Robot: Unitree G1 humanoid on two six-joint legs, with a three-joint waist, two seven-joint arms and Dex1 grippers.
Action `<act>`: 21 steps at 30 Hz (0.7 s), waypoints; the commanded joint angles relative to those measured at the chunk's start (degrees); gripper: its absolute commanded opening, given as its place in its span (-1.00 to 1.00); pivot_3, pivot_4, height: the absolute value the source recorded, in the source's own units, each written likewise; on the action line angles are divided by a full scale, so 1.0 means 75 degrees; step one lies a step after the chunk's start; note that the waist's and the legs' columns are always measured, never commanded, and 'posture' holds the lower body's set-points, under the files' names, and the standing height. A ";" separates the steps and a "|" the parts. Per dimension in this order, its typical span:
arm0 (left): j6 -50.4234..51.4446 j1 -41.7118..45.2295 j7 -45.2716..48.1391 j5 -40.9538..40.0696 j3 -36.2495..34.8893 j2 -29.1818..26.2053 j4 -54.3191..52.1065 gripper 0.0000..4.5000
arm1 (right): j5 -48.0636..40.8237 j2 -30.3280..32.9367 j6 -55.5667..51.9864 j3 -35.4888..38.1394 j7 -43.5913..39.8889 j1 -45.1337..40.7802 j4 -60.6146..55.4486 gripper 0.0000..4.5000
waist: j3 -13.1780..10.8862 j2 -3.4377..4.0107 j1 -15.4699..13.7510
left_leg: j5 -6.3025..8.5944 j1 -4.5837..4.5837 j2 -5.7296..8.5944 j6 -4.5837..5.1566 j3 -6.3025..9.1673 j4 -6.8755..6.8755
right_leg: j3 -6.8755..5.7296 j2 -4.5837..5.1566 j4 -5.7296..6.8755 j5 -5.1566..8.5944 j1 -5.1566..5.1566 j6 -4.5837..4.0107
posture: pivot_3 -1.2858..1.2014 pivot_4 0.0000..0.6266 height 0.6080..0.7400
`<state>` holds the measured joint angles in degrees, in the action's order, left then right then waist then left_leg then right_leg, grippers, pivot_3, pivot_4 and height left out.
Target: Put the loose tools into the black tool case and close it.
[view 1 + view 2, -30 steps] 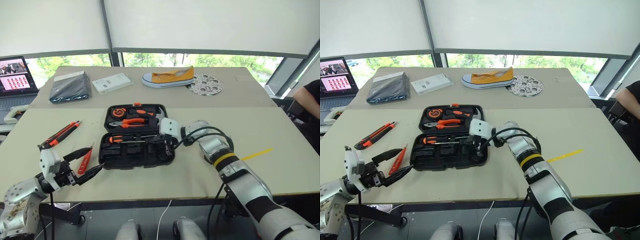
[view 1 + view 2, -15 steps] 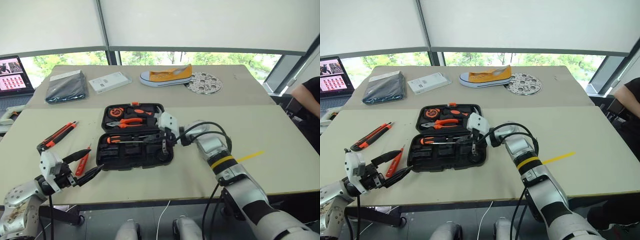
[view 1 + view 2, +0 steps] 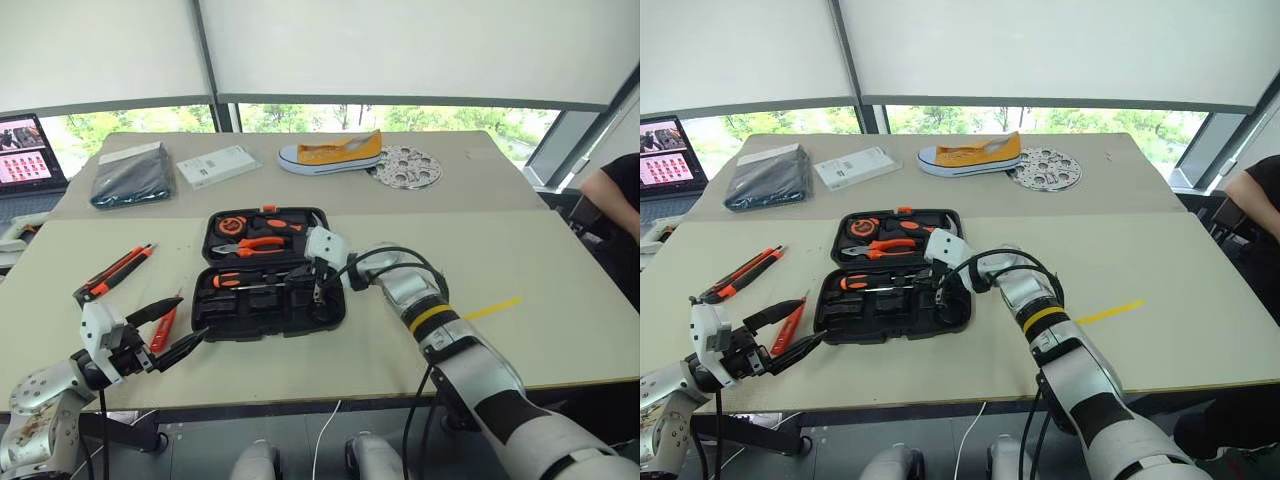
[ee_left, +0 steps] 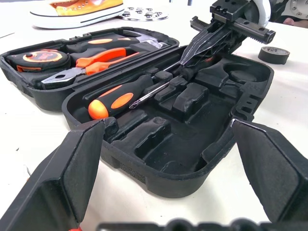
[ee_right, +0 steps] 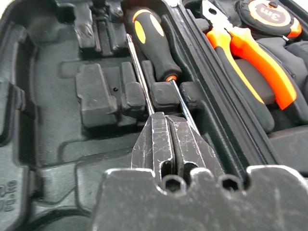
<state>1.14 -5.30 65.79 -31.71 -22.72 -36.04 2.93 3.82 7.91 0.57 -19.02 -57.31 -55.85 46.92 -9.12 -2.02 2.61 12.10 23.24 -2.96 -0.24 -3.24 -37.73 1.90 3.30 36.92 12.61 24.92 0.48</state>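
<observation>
The black tool case [image 3: 268, 305] lies open in the middle of the table. One black-and-orange screwdriver [image 5: 151, 33] sits in a slot of its near half. A second screwdriver's shaft [image 5: 139, 72] runs beside it. My right gripper [image 5: 166, 120] is shut, its tips down on the two shafts inside the case. The utility knife [image 3: 115, 272] lies loose left of the case. The orange tester screwdriver [image 3: 168, 325] lies on the table at my left gripper [image 3: 193, 317], which hangs open near the table's front edge. A dark tape roll [image 4: 274, 53] rests on the table to the right of the case.
Orange pliers [image 3: 262, 243] and a tape measure [image 3: 238, 223] fill the case's far half. At the back are a yellow shoe [image 3: 332, 152], a perforated metal disc [image 3: 408, 167], a white box [image 3: 218, 165], a dark pouch [image 3: 130, 180] and a laptop [image 3: 25, 150]. A person [image 3: 612, 195] sits at the right edge.
My right gripper has edged left over the case, staying shut. The left gripper has kept still and open. The head view has shifted a little.
</observation>
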 commanded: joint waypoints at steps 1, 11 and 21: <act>-0.0147 0.0032 0.0003 -0.0070 -0.0129 -0.0096 -0.0155 1.00 | 0.0501 -0.0004 -0.0270 -0.0444 -0.0110 0.0214 0.0272 -0.98 | 0.0003 -0.0002 0.0000 | 0.0000 -0.0002 0.0000 0.0000 0.0000 0.0000 | 0.0000 0.0000 0.0000 0.0000 -0.0001 0.0000 | 0.03 -0.52 1.00; 0.0235 -0.0377 -0.0284 -0.0745 -0.0886 -0.0051 -0.0409 1.00 | -0.1470 0.0769 0.0092 0.1199 -0.0854 0.0945 -0.2580 -0.86 | -0.0002 -0.0006 -0.0013 | 0.0000 0.0054 -0.0001 0.0000 0.0001 0.0002 | 0.0000 0.0003 -0.0003 0.0003 0.0040 0.0002 | 0.03 -0.52 1.00; 0.1395 -0.2199 -0.1071 -0.0765 -0.2987 -0.0818 0.0518 1.00 | -0.3443 0.2655 0.0497 0.2749 -0.2043 0.4060 -0.5885 0.53 | -0.0004 -0.0013 -0.0041 | 0.0011 0.0059 0.0000 -0.0013 0.0001 0.0007 | -0.0003 0.0007 -0.0025 0.0032 0.0038 0.0038 | 0.03 -0.52 1.00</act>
<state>6.81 -18.27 61.38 -37.51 -39.60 -39.89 4.37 -17.86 25.61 0.21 -3.27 -70.53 -27.98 7.05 -9.15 -2.12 2.30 12.18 23.68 -2.96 -0.33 -3.24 -37.68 1.87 3.35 36.73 12.88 25.21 0.80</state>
